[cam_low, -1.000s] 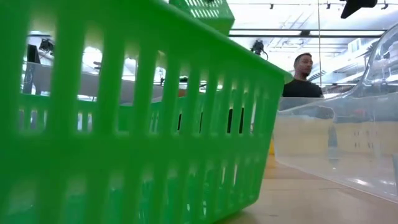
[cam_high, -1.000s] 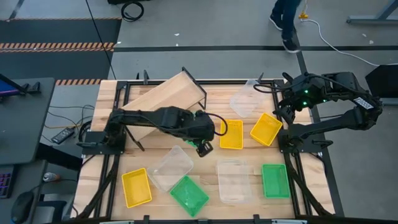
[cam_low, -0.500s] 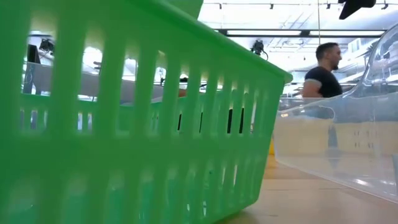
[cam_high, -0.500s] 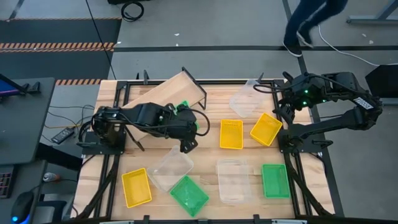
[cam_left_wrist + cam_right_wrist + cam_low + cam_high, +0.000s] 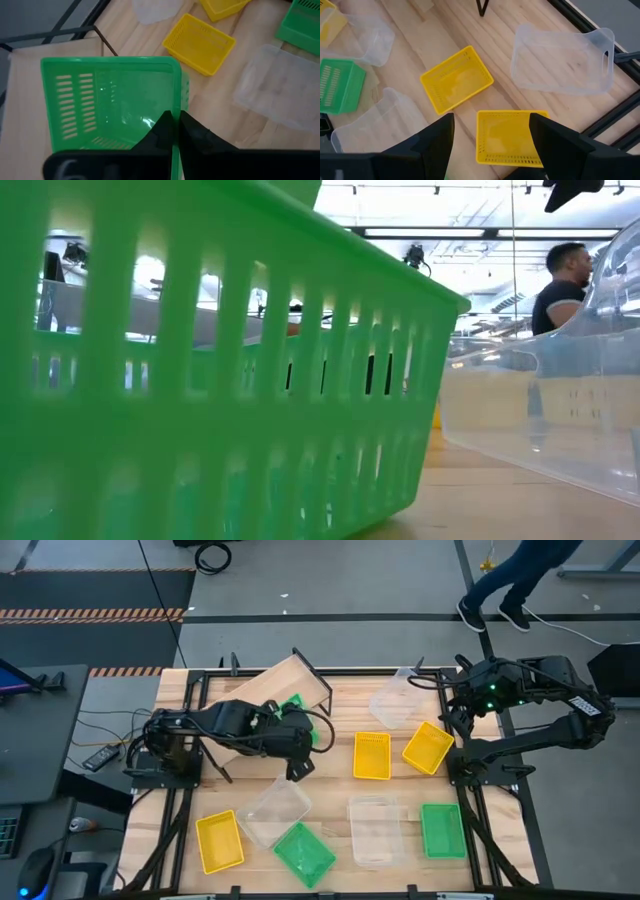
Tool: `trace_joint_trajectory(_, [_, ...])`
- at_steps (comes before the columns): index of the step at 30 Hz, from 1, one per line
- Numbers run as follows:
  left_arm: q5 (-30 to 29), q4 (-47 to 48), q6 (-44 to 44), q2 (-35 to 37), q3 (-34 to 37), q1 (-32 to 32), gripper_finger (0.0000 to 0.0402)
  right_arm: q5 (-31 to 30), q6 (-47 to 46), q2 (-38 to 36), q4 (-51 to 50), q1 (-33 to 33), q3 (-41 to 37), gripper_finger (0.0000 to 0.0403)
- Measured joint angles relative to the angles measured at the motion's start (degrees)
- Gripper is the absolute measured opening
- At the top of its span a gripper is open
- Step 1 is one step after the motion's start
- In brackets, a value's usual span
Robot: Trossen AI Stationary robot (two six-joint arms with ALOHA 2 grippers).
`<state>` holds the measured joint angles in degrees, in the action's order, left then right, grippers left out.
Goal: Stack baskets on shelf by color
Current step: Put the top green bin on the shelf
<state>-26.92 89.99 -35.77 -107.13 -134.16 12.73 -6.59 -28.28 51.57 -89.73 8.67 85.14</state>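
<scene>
The left claw [image 5: 175, 131] is pinched tight on the rim of a green basket [image 5: 112, 102], one finger inside the wall and one outside. Claw and basket sit at the lower edge of the shelf [image 5: 262, 692], the slanted plywood board just behind the claw; from the high view I cannot tell whether the basket touches the board.

Beyond the left claw, toward the right arm, a yellow basket [image 5: 372, 755] lies on the desk [image 5: 340, 698], with a second yellow one [image 5: 428, 747] just past it and a clear basket [image 5: 394, 703] farther back. On the near side of this claw are a clear basket [image 5: 273, 808], another green one [image 5: 304, 852] touching it, a yellow one [image 5: 219, 841], a clear one [image 5: 375, 830] and a green one [image 5: 441, 829].

The right claw [image 5: 491, 131] hangs spread wide and empty at the back right corner of the desk, above the two yellow baskets and the clear one.

A person [image 5: 562, 280] stands in the room beyond the desk.
</scene>
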Motion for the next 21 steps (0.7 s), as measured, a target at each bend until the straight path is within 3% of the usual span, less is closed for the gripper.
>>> trace_joint_trajectory(5, [0.7,-0.2,2.2,4.7,5.8,-3.3,0.0013,-0.9,-0.1,0.0,0.0,0.0,0.0,0.0264])
trace_joint_trajectory(15, [9.4,0.1,-2.7,16.7,31.8,-7.3,0.0019,-1.4,-1.8,0.0,0.0,0.0,0.0,0.0264])
trace_joint_trajectory(21, [9.9,0.0,-5.7,20.9,38.3,-6.0,0.0014,-4.5,-1.8,0.0,0.0,0.0,0.0,0.0264])
